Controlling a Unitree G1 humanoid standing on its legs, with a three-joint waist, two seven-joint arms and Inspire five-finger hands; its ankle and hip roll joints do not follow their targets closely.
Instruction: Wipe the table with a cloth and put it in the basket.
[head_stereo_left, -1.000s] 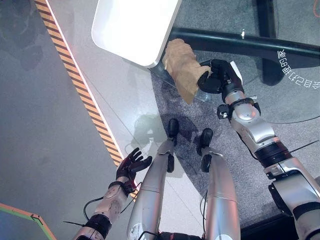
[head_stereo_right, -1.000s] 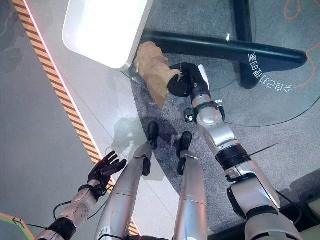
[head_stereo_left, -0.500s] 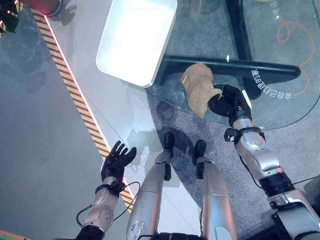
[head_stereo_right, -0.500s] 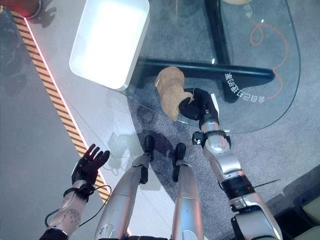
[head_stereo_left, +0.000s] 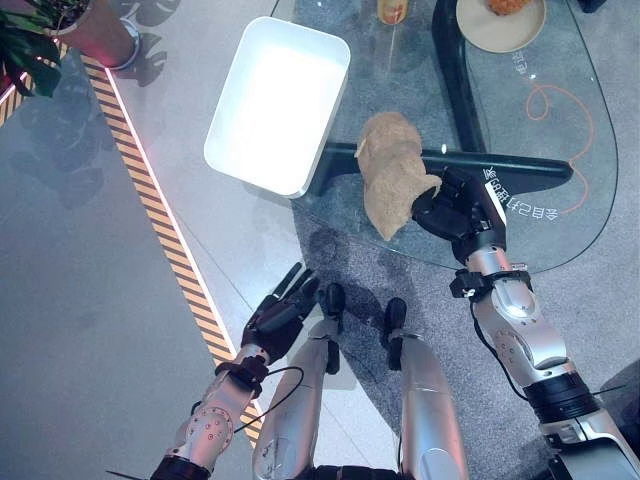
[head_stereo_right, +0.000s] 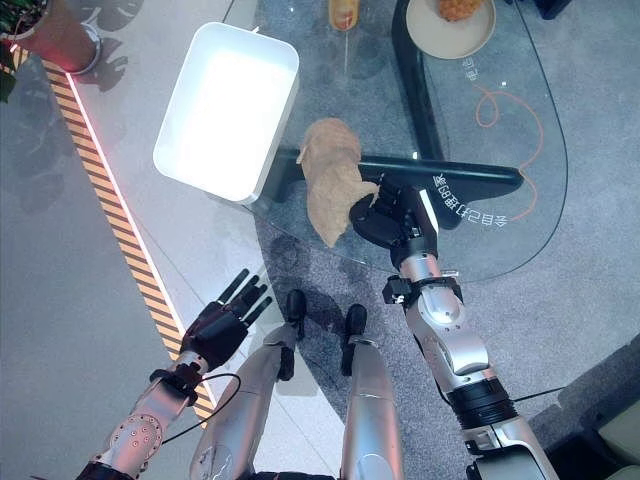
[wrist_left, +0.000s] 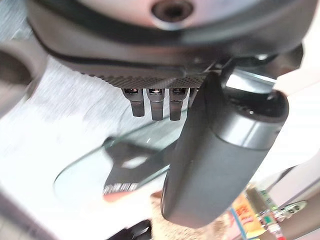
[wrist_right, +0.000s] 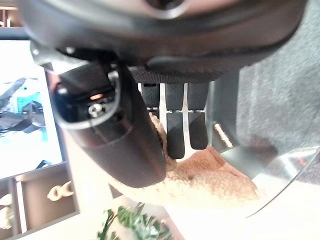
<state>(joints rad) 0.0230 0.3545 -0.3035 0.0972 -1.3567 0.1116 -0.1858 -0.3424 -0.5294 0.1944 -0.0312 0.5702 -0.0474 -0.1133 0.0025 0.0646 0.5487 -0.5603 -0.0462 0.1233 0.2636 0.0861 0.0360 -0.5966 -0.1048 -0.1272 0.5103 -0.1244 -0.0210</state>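
Observation:
A tan fluffy cloth (head_stereo_left: 393, 185) hangs bunched over the near left part of the glass table (head_stereo_left: 560, 160), just right of the white basket (head_stereo_left: 277, 105). My right hand (head_stereo_left: 452, 207) is shut on the cloth's right side; in the right wrist view the fingers (wrist_right: 184, 127) and thumb curl into the cloth (wrist_right: 215, 180). My left hand (head_stereo_left: 277, 312) hovers high over the floor, fingers straight and spread, holding nothing. The left wrist view looks past its fingers (wrist_left: 152, 102) toward the glass table's edge.
On the far side of the table stand a plate with food (head_stereo_left: 500, 20) and a glass with an orange drink (head_stereo_left: 392, 10). An orange printed line loops on the glass table top. A yellow-black striped line (head_stereo_left: 160, 230) crosses the floor at left, near a potted plant (head_stereo_left: 60, 30).
The camera has tilted up, showing more of the table. My right hand has carried the cloth from the basket's corner out over the glass. My left hand has risen and swung rightward.

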